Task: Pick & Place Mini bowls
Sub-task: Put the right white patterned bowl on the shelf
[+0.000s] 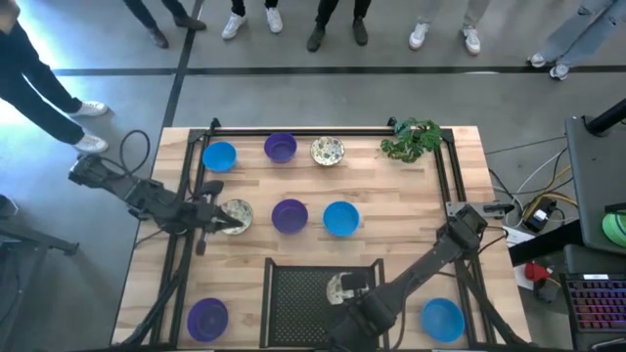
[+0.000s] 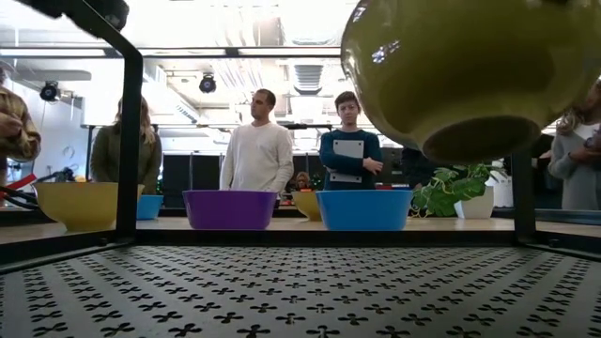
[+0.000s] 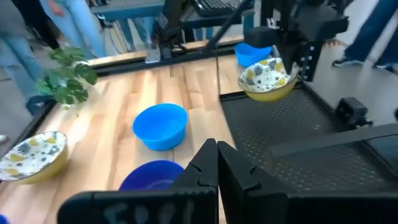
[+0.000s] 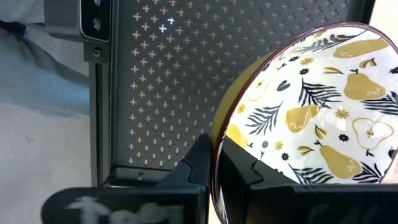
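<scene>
Right gripper (image 4: 214, 163) clamps the patterned bowl (image 4: 317, 112) by its rim above the black mesh tray (image 4: 174, 81); left gripper (image 3: 217, 163) closed, empty, over the tabletop (image 1: 391, 196).

Grey concrete floor (image 1: 323, 93) fills the upper part of the high view, crossed by a dark seam, with several people's shoes (image 1: 252, 23) lined along the top edge. At far right sits a dark desk (image 1: 593, 186) with cables (image 1: 536, 200) trailing beside it. In the low view, people (image 2: 256, 150) stand beneath bright ceiling lights (image 2: 208, 83) (exposed ducting overhead).
</scene>
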